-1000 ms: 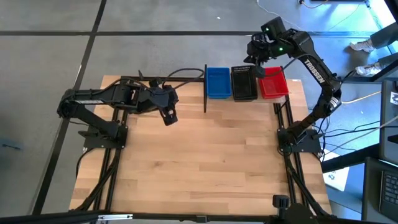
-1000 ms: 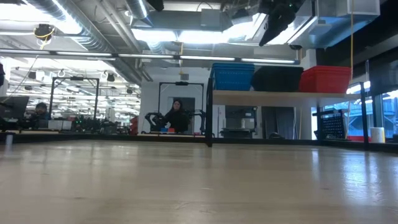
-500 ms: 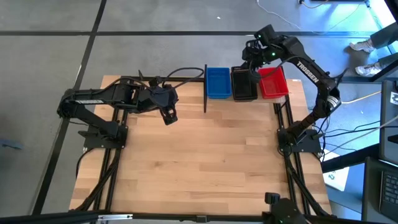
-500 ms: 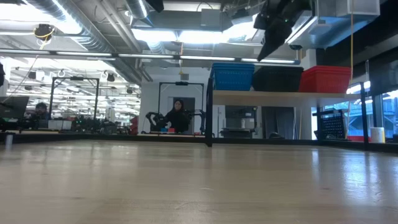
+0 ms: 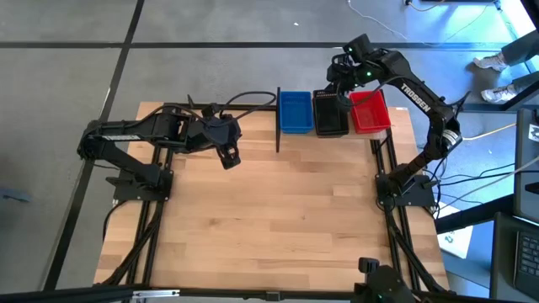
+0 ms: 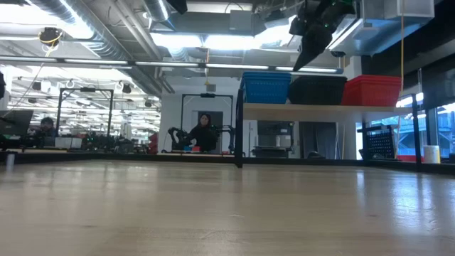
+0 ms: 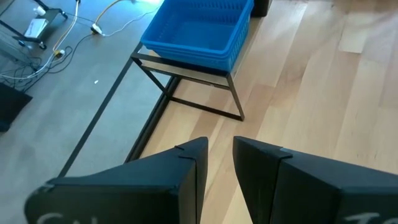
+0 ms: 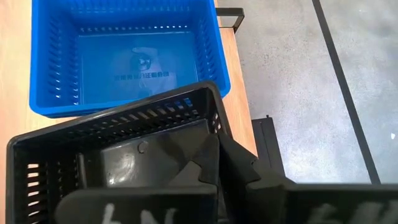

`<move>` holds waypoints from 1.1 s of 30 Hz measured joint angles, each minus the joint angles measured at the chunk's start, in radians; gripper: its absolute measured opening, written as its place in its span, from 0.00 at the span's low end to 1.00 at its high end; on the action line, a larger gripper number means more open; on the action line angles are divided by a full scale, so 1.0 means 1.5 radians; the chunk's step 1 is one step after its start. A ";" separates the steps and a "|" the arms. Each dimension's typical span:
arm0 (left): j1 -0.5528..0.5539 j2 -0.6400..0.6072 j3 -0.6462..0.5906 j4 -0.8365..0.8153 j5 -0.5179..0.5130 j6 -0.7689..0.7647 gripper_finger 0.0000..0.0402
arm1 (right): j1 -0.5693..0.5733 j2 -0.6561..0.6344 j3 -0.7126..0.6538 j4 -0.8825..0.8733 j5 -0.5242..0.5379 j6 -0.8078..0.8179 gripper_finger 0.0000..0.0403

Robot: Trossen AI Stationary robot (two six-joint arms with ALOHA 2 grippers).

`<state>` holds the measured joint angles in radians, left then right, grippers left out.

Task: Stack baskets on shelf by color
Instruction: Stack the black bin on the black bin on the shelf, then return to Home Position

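Blue baskets [image 5: 295,112], black baskets [image 5: 330,114] and red baskets [image 5: 369,111] stand side by side, bottoms down, on the shelf [image 6: 313,109] at the table's far edge. In the left wrist view the blue baskets [image 7: 199,31] show as nested rims. My right gripper [image 5: 340,91] is shut and points down just above the black baskets' far rim, apart from them in the low view [image 6: 296,67]. My left gripper [image 5: 229,160] hovers over the table left of the shelf, open by a narrow gap [image 7: 221,168] and empty.
The shelf's thin black posts [image 5: 278,126] and frame [image 7: 186,102] stand at its left end. Bare tabletop [image 5: 269,219] spreads in front of the shelf. A person [image 6: 203,134] sits in the room far behind the table.
My right gripper has gone toward the table's left edge and down, from higher above the black baskets' far rim to just above the black baskets. The baskets have stayed where they were.
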<state>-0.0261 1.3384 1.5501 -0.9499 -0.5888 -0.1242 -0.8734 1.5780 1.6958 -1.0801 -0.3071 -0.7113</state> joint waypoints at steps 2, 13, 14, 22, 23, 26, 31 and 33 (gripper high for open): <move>0.000 0.000 0.000 0.000 0.000 0.000 0.17 | 0.000 0.000 0.000 0.000 0.000 0.000 0.00; 0.000 0.000 0.000 0.000 0.016 0.000 0.17 | -0.001 0.018 0.000 0.006 0.047 0.021 0.00; -0.001 0.000 0.000 0.000 0.017 0.000 0.17 | -0.001 0.019 0.000 0.006 0.047 0.021 0.00; -0.001 0.000 0.000 -0.001 0.017 0.000 0.17 | 0.002 0.013 0.036 -0.004 0.045 0.041 0.00; -0.001 0.000 0.000 -0.001 0.017 0.000 0.17 | 0.005 0.010 0.047 -0.010 0.037 0.052 0.00; -0.001 0.000 0.000 -0.005 0.017 0.000 0.17 | 0.018 -0.005 0.081 -0.043 -0.006 0.067 0.00; -0.005 0.000 0.000 -0.065 0.017 0.032 0.17 | 0.073 -0.060 0.110 -0.081 -0.031 0.107 0.00; -0.012 0.000 0.000 -0.094 0.013 0.052 0.17 | 0.104 -0.090 0.112 -0.096 -0.027 0.125 0.00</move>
<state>-0.0437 1.3384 1.5501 -1.0907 -0.5693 -0.0465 -0.7173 1.4434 1.8633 -1.2240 -0.3473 -0.5243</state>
